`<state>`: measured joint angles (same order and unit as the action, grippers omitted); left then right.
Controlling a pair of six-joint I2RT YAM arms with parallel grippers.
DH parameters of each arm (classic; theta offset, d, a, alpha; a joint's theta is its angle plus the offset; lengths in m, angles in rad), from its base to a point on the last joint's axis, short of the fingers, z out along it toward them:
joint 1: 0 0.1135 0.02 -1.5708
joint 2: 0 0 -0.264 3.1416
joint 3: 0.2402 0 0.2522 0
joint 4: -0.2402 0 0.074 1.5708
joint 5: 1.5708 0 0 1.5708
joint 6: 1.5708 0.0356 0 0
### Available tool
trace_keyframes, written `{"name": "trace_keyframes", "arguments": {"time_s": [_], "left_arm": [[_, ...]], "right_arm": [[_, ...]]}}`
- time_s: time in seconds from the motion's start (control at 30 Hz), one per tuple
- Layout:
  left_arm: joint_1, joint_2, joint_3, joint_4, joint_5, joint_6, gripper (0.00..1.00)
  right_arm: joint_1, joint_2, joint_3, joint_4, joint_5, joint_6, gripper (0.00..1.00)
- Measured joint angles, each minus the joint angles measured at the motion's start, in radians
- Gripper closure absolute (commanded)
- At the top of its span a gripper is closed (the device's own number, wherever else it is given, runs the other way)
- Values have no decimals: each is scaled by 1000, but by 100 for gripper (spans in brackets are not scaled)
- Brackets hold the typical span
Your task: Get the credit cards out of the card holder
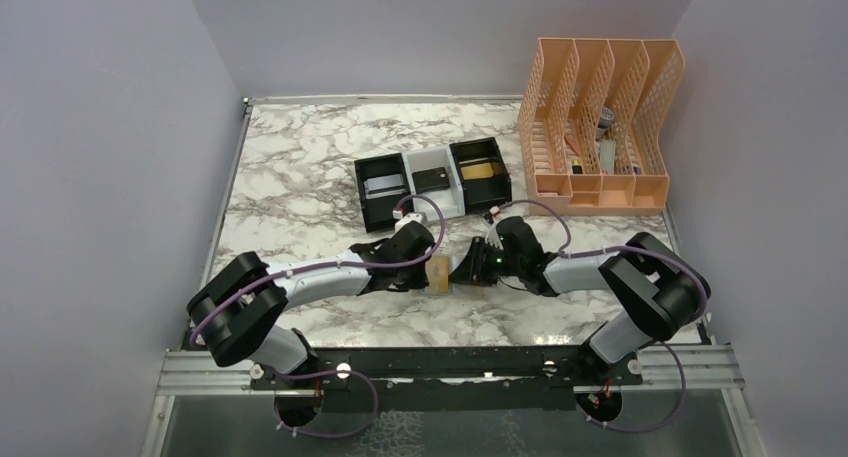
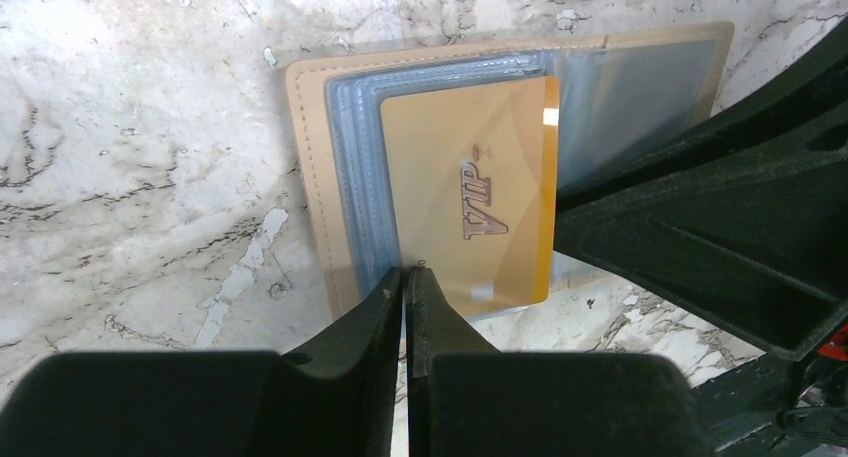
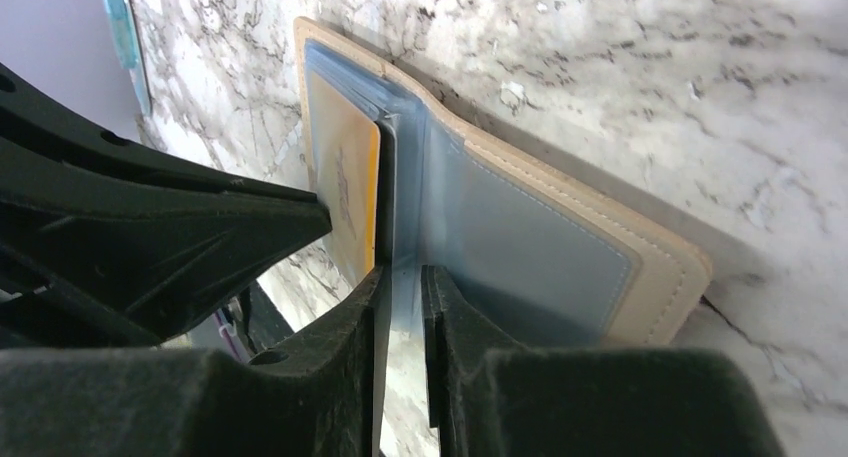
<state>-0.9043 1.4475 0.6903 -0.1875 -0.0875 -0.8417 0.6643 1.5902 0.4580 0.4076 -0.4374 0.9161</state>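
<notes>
On the marble tabletop the left arm and right arm meet nose to nose, and from above they cover nearly all of the card holder. It lies open between them, a gold card sticking partway out of a clear pocket. The left claw is clenched almost tight at that card's lower corner; whether it truly nips it is hard to judge. The right claw stands slightly parted, a clear pocket leaf in its gap.

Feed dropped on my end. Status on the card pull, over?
Left gripper jaws pinched shut on gold card corner; card not yet clear of card holder. Right gripper jaws slightly apart around a clear pocket, crowding the card.
</notes>
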Motion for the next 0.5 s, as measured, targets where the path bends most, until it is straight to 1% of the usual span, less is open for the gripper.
{"name": "trace_keyframes", "arguments": {"time_s": [0.17,0.5], "left_arm": [[0,5,0,10,0,-7,96],[-1,15,1,29,0,-13,98]], "right_arm": [[5,-47,-21,-31,31,2,80],[11,-103,-34,-19,37,10,78]]}}
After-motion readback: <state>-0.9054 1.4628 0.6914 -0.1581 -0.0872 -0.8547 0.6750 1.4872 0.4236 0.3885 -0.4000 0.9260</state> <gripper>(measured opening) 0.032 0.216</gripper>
